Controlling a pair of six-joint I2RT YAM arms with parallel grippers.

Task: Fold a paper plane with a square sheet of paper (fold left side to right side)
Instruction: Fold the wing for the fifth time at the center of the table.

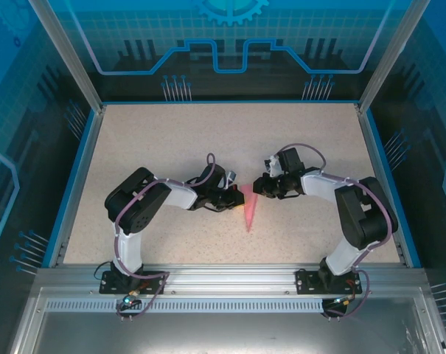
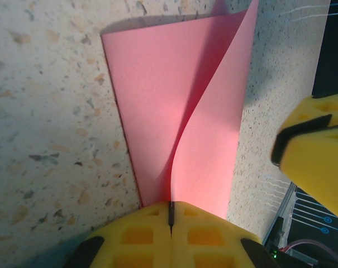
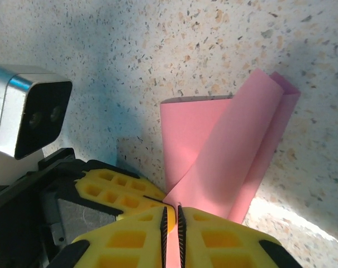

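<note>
Yellow gridded left end effector (image 2: 170,215) and right end effector (image 3: 171,216), the left clamped on curled pink paper (image 2: 157,100), the right still partly open

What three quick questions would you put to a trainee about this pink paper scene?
1. True or false: the pink paper lies completely flat on the table.
2. The left pincer is: A wide open; B shut on the paper; C far from the paper.
3. Fill in: seen from above, the paper lies ___ the two arms.
Key: 1 false, one flap curls upward; 2 B; 3 between.
</note>
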